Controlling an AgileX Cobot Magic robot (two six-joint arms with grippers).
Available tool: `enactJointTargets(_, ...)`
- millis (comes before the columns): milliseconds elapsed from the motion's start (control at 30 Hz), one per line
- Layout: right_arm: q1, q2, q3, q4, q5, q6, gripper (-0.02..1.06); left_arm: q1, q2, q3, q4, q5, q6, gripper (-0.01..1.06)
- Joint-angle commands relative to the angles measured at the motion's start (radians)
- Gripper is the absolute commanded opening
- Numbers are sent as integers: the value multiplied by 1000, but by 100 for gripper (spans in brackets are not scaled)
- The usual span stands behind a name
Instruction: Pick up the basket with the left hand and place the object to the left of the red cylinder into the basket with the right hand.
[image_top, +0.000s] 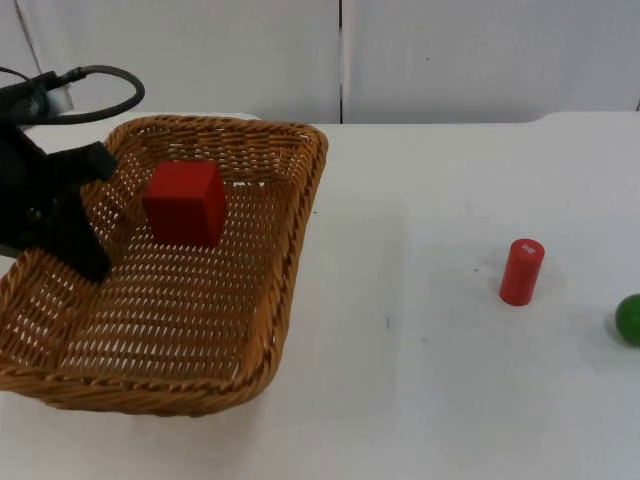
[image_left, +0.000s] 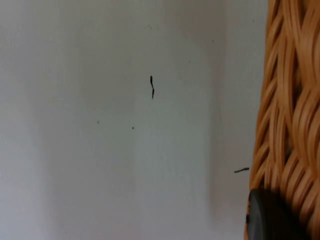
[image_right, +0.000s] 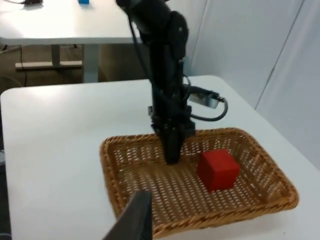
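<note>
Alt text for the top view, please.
A red cube lies in a wicker basket that the left hand grips at its left rim. A red cylinder stands on the white table, with a green ball at the edge.

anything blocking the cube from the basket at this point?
No. The red cube already lies inside the basket, which the left tool grips at its rim. The red cylinder and green object stand well apart.
</note>
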Motion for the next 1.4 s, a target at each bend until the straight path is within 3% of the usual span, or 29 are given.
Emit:
enactJointTargets(0, -4, -5, 8, -1, 12, 4, 95, 0, 11, -37, -51, 1, 12, 0)
enactJointTargets(300, -4, -5, 8, -51, 19, 4, 95, 0, 94, -118, -66, -5, 14, 0)
enactJointTargets(500, -4, -5, 8, -53, 19, 3, 95, 1, 143, -126, -128, -79, 74, 0)
enactJointTargets(833, -4, -5, 8, -53, 19, 3, 95, 16, 233, -205, -128, -50, 74, 0)
enactJointTargets(1367, -4, -5, 8, -53, 19, 1, 95, 16, 236, -208, -123, -154, 137, 0)
